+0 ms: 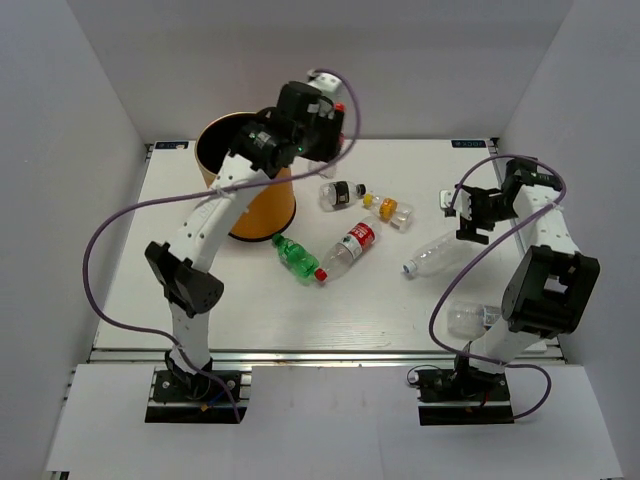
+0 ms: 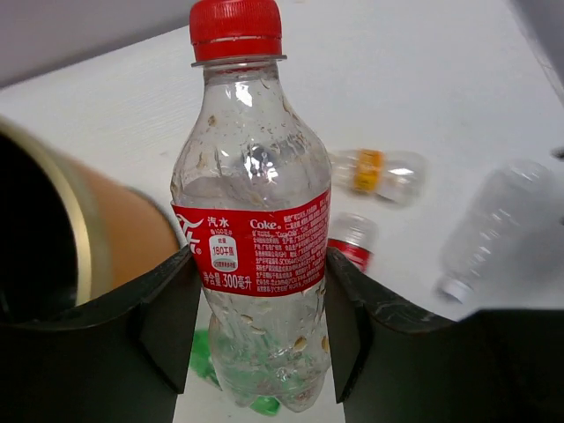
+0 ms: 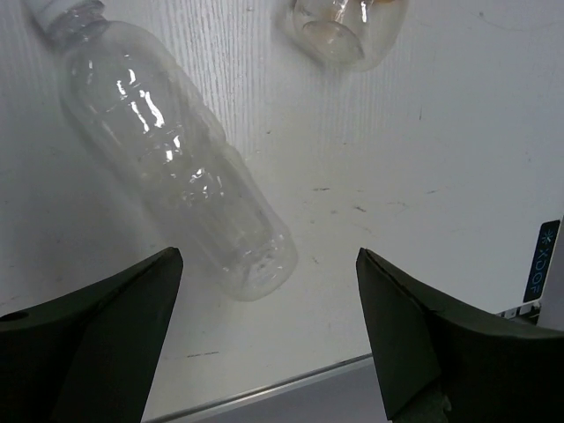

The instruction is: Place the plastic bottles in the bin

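Top camera high, rearward; wrist cameras close, all share table (image 1: 240,310).

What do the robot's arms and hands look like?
The left arm and right arm are white tubes with chunky black joints, standing on black bases. A purple cable loops along each one. The left hand and right hand each have two wide, dark fingers.

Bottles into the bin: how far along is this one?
Done: cannot tell; the bin is dark inside and partly hidden by the left arm. In hand: the left gripper is shut on a Coke bottle beside the bin's rim; the right gripper is open at a clear bottle. Left on the table: that one, a second clear bottle, green bottle, red-label bottle, black-label bottle, yellow-cap bottle.
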`<state>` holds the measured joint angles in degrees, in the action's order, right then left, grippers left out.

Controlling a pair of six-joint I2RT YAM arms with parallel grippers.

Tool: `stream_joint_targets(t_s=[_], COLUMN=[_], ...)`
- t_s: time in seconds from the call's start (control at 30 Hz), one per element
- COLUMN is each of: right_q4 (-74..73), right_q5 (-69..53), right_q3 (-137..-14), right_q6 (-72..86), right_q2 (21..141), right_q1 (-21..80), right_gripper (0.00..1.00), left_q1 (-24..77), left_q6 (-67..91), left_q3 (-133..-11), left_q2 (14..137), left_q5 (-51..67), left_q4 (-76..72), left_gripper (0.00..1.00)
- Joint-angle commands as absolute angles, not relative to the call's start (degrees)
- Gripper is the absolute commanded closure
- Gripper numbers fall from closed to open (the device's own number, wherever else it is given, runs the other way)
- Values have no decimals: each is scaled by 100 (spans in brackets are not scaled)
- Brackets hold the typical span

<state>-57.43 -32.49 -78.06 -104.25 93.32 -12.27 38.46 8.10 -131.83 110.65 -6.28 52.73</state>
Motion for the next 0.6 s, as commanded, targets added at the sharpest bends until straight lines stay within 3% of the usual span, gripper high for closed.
stream_joint_targets(t_s=[0.0, 0.17, 0.37, 0.5, 0.57], right_q4=[-5951, -5564, -5449, -5353, -5265], right_q5=[-3419, -3331, -3191, -3243, -3261], right_q3=[-7955, -7463, -7075, -6970, -6900], right_q6=[-11065, -11057, -10925, -10846, -10758], right_q2=[9466, 9316, 9255, 9255, 9255], right_q1=[-1239, -1231, -1266, -1239, -1248], right_gripper=[15, 15, 15, 15, 15], left_q1=[3200, 2655, 2093, 1863, 1706], left_q6=[1502, 2047, 2601, 3023, 3190], left_q3=[-13219, -12841, -12798, -11659, -11366], left_q2=[11224, 11013, 10951, 10478, 10100], left_q5=[-931, -1125, -327, 438, 196], left_q4=[5336, 4581, 4009, 3175, 2945], left_gripper=[84, 84, 84, 84, 84])
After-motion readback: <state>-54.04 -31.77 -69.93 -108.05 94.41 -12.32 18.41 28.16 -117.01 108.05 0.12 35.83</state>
